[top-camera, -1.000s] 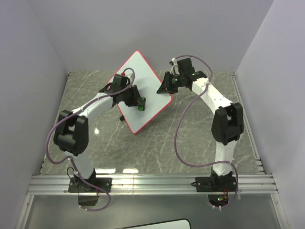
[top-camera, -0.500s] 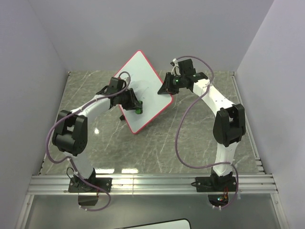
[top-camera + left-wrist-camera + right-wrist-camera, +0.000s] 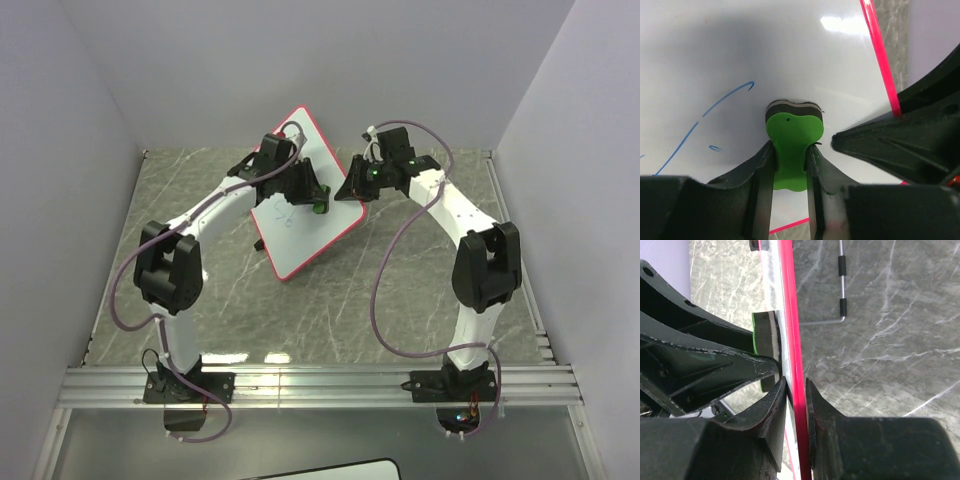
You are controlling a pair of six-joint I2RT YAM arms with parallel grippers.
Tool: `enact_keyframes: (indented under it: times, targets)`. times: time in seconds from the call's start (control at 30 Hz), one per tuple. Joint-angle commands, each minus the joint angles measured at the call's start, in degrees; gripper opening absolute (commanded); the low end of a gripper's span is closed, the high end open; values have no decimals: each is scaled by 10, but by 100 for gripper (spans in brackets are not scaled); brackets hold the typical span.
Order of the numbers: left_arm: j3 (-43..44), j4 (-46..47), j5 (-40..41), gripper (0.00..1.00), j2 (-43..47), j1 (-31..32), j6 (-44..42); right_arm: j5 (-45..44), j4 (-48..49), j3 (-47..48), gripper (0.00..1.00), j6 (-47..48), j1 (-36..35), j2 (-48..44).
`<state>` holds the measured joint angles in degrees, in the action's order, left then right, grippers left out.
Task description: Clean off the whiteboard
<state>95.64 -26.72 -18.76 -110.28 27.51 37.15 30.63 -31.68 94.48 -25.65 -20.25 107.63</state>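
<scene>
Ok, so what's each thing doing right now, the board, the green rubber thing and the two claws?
whiteboard: tipped up, edge clamped, blue lines on it not yet wiped.
green eraser: pinched by the left gripper, pad flat against the whiteboard.
left gripper: shut on the green eraser.
right gripper: shut on the whiteboard's red edge.

Lab cell: plain walls (image 3: pixel 300 50), alu rail (image 3: pixel 320 385).
</scene>
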Motion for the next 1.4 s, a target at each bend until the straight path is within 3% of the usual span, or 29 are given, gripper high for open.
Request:
enact_keyframes:
  times: [0.0, 0.17, 0.4, 0.6, 0.87, 0.97, 1.2, 1.37]
  targets:
    - [-102, 52, -5, 0, -21, -3, 15, 9, -59, -14, 0, 21, -23, -40]
    - [-251, 109, -15, 0, 6, -53, 27, 9, -55, -23, 0, 18, -23, -45]
    - [-339, 141, -16, 0, 21, -92, 21, 8, -51, -26, 0, 15, -24, -47]
    - [-291, 120, -26, 0, 17, -89, 27, 6, -51, -29, 0, 15, -25, -52]
    - [4, 1, -30, 0, -27, 0, 22, 2, -55, -38, 0, 15, -32, -57]
    - [61, -16, -43, 0, -50, 12, 28, 0, -58, -34, 0, 16, -34, -56]
    - [-2, -3, -40, 0, -55, 7, 26, -7, -62, -39, 0, 18, -38, -62]
    - [-147, 53, -45, 0, -41, -62, 21, -9, -58, -52, 0, 16, -38, -71]
